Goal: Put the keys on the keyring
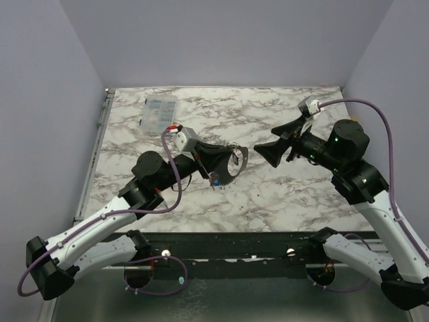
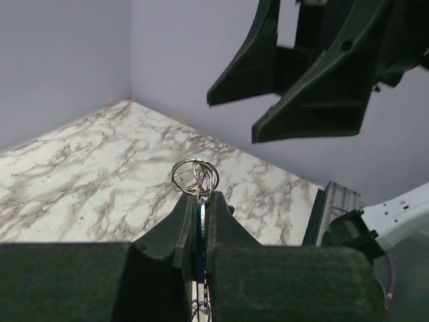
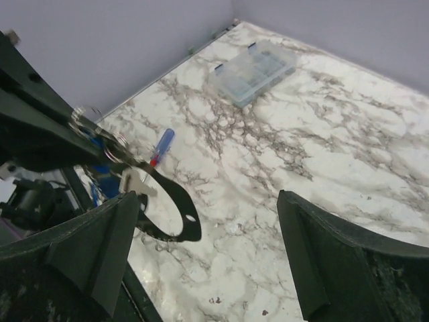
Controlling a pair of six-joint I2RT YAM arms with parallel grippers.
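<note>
My left claw [image 2: 200,201] is clamped on the keyring [image 2: 195,177] over the middle of the table [image 1: 301,194], evidently presenting it to my right claw [image 1: 268,153], spread wide and empty.

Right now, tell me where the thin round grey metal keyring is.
In the left wrist view the keyring sticks out of the shut left end effector, raised above the marble table, facing the open right end effector.

A small gap of open air lay between the left end effector [image 1: 240,159] and the right end effector [image 1: 266,154]. The keyring [image 2: 195,177] stuck out from the left one into that gap. The desk [image 1: 281,201] beneath had wide room. A clear box [image 1: 159,113] sat at the back left, near the wall [image 1: 40,100].
</note>
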